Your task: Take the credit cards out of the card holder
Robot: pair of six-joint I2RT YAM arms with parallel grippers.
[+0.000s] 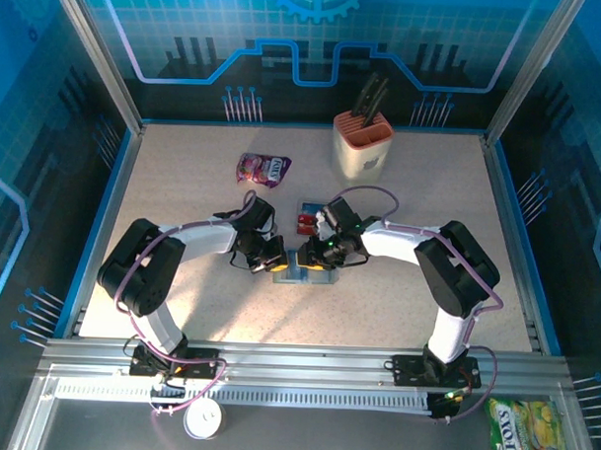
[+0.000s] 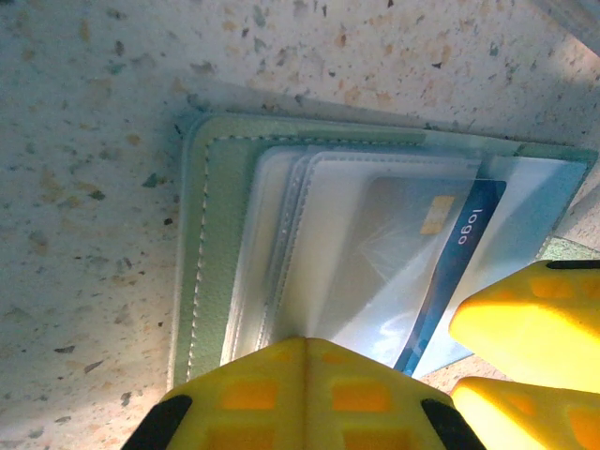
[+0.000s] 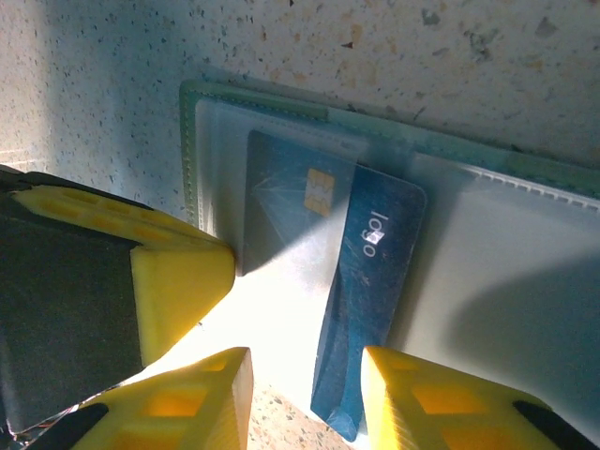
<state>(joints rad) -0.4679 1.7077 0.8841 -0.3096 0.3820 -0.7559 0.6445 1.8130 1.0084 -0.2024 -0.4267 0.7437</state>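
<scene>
Status: extraction in progress.

1. The card holder [image 2: 211, 244], a sage-green soft stitched bifold wallet, lies open and flat on the speckled table [image 1: 173, 191] at mid-table, between the two arms. Its clear plastic sleeves [image 2: 375, 187] face up.
2. A small flat pack with red and blue contents lies on the table just beyond the wallet, apart from it. Do not count it as removed. A blue strip at its far edge is part of the pack.
3. A dark blue plastic card [image 3: 375, 272] with a gold chip is partly out of its sleeve: the chip end is under plastic, the other end projects past the wallet edge.
4. The left gripper [image 2: 305, 375] has its yellow jaws together, tip down on the sleeve edge, judged to be holding the wallet still.
5. The right gripper [image 3: 307, 394] has its jaws apart around the projecting end of the blue card. One finger touches the card; a firm pinch is not confirmed.

Remaining: draw the blue card fully clear and set it down. The other sleeves look empty, but this cannot be verified
</scene>
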